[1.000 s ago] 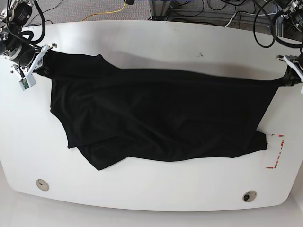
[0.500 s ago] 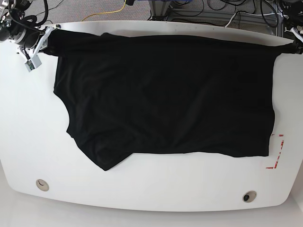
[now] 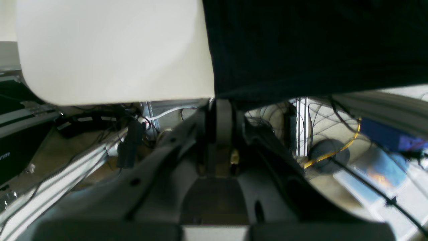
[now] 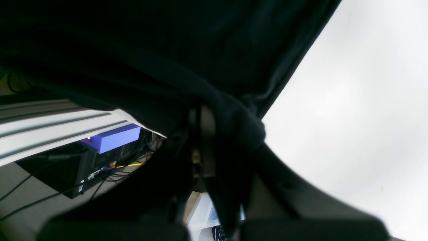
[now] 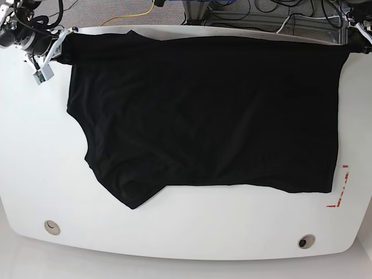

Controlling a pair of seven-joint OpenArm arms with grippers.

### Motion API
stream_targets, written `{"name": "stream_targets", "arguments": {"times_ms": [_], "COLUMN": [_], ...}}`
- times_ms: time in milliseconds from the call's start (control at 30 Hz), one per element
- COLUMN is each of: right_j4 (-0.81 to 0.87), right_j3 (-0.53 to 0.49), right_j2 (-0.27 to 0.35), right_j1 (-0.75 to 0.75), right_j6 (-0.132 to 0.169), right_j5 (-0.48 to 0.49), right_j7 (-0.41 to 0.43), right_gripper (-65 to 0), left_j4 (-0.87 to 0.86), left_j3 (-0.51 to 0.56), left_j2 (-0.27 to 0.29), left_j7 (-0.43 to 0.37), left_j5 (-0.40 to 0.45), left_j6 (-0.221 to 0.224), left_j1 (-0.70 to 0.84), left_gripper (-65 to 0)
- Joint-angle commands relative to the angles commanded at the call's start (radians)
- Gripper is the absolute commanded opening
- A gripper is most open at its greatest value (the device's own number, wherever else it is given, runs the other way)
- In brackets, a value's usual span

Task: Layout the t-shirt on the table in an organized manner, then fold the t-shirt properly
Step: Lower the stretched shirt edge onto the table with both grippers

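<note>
Item: black t-shirt (image 5: 203, 110), plain, spread across the far half of my white counter (image 5: 35, 163). Its top edge ran along the counter's far edge from corner to corner. The right side edge hung straight down toward the red rectangle marking (image 5: 340, 186), stopping just beside it. The lower hem lay fairly level, save at the lower left, where a lobe of cloth reached nearer the front edge than the rest.

Item: my right tool (image 5: 58, 45), at the far left corner in the base view. It was closed on a bunched corner of the t-shirt (image 4: 234, 127); the right wrist view showed cloth wadded about the fingers (image 4: 204, 134), with the white counter (image 4: 351, 100) beyond.

Item: my left tool (image 5: 356, 47), at the far right corner in the base view. It was clamped narrow on the shirt's edge (image 3: 301, 50); the left wrist view showed the fingers (image 3: 223, 115) pressed together at the hem, beside the counter's rounded corner (image 3: 110, 53).

Item: two round grommet holes, one near the front left (image 5: 52, 226), one near the front right (image 5: 306, 240).

Item: yellow cable (image 5: 136, 16) on the floor beyond the counter.
</note>
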Motion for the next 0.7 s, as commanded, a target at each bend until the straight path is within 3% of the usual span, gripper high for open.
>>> {"name": "stream_targets", "arguments": {"times_ms": [467,700], "right_j4": [0.000,-0.006], "right_j3": [-0.003,-0.006], "right_j2": [-0.018,-0.025], "right_j1": [0.021,0.112], "right_j6": [0.000,0.000], "right_j5": [-0.002,-0.034], "right_j7": [0.000,0.000], "right_gripper": [-65.0,-65.0], "left_j4": [-0.002,-0.003], "left_j3": [0.000,0.041], "left_j2": [0.000,0.000], "left_j7": [0.000,0.000], "left_j5": [0.012,0.173], "left_j6": [0.000,0.000], "left_j1": [-0.071,-0.209], "left_gripper": [-65.0,-65.0]}}
